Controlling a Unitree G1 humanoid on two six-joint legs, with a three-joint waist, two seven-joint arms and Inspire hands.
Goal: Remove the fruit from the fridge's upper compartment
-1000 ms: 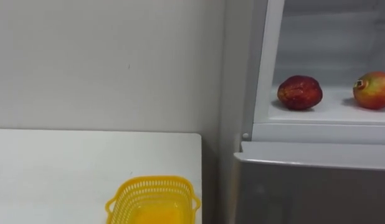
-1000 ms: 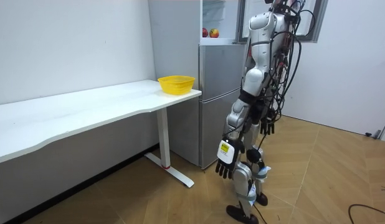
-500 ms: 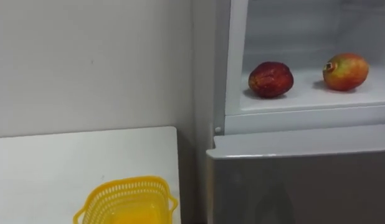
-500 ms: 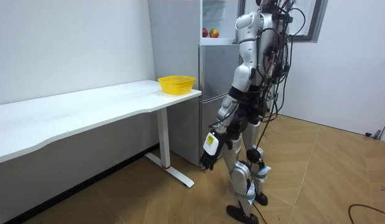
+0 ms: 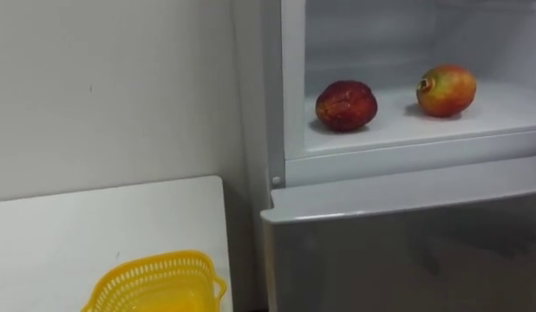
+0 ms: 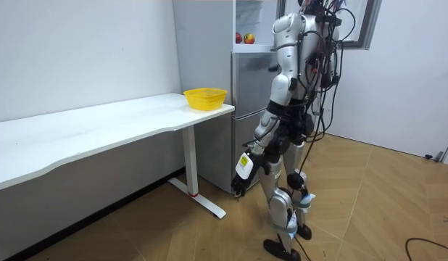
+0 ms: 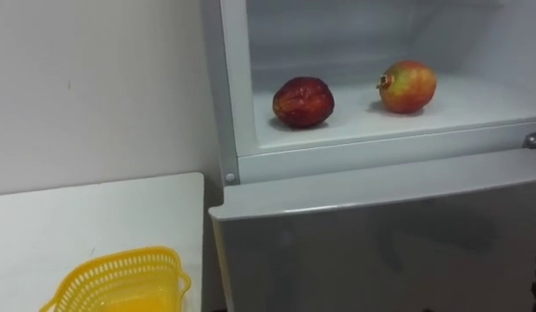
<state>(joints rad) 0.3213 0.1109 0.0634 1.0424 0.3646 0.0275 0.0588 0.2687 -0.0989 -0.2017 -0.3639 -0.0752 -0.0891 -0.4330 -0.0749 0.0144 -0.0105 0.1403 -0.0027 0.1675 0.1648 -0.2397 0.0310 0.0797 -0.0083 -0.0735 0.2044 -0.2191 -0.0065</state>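
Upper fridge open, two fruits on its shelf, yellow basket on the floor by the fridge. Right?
The yellow basket sits on the white table beside the fridge, not on the floor; the room view shows it. Upper fridge open, dark red fruit and red-yellow fruit on its shelf.

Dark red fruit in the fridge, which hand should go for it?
Probably right: it is rising toward the fridge, though the dark red fruit lies left of the paler fruit, and the yellow basket sits on the table farther left. The left hand hangs low.

Yellow plastic lattice basket point(image 5: 155, 282), glossy. White table point(image 5: 77, 225) smooth, matt. Grey lower fridge door point(image 5: 407, 251), satin metallic sheen. Dark red fruit point(image 5: 346, 105) smooth-skinned, shiny. Wood floor point(image 6: 369, 210).
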